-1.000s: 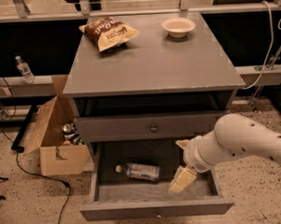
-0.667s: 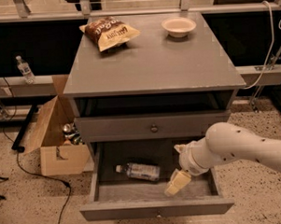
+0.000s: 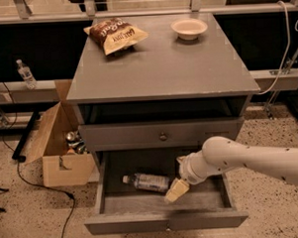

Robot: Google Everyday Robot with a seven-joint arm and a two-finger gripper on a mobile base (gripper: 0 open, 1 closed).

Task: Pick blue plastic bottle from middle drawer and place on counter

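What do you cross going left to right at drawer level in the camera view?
Cardboard box on the floor → blue plastic bottle lying in the open middle drawer → gripper, low inside the drawer just right of the bottle → robot arm coming in from the right.

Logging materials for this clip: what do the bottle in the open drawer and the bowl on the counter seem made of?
The blue plastic bottle looks like clear glossy plastic: see-through body, white cap. The bowl, cream and matte, could be ceramic or plastic. The hand is in the middle drawer, beside the bottle.
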